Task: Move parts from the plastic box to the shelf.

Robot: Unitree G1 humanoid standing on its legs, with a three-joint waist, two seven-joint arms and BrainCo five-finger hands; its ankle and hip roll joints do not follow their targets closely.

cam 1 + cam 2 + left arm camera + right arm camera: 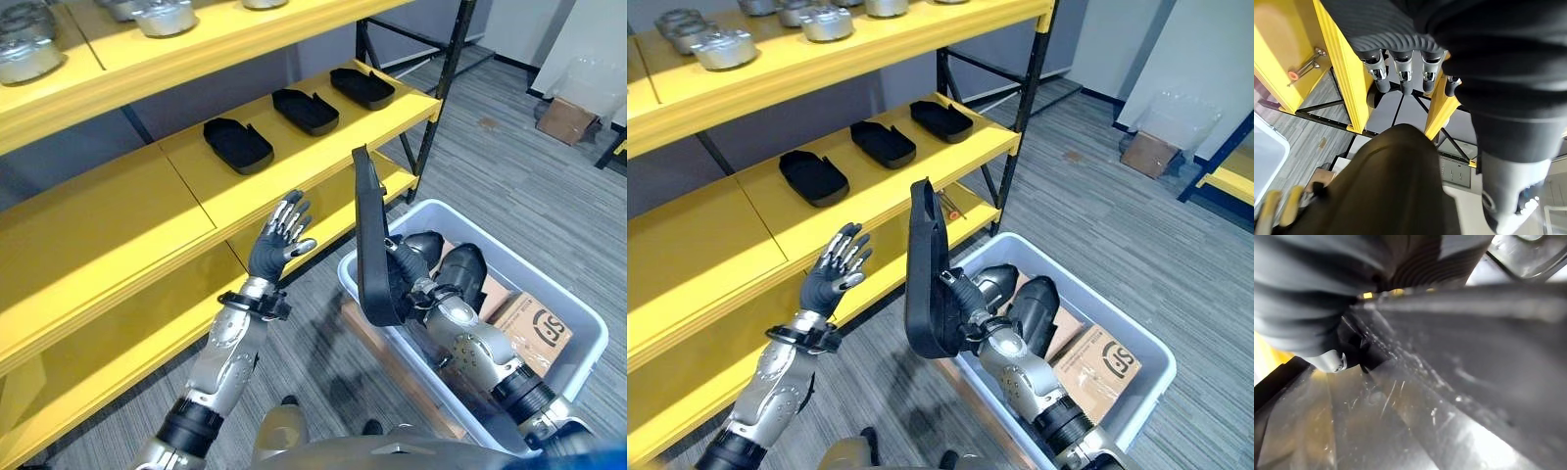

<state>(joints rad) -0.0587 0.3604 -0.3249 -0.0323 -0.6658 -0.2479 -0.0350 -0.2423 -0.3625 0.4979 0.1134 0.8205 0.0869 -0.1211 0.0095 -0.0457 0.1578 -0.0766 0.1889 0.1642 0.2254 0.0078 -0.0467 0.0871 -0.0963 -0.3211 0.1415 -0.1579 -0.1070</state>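
A long flat black part (pixel 369 245) stands upright above the near left rim of the pale plastic box (pixel 509 253). My right hand (pixel 416 279) is shut on its lower half. My left hand (pixel 279 240) is raised open, fingers straight, in front of the edge of the yellow middle shelf (pixel 196 196) and just left of the part. In the left wrist view its fingers (pixel 1400 78) point at the shelf frame, with the black part (pixel 1391 186) close by. Three black parts (pixel 238 145), (pixel 305 111), (pixel 361 87) lie in a row on that shelf.
More black parts (pixel 460 269) and a cardboard carton (pixel 534 328) lie inside the box. Metal parts (pixel 723 47) sit on the upper shelf. A small tool (pixel 945 201) rests on the lower shelf. The shelf's black upright (pixel 441 88) stands behind the box.
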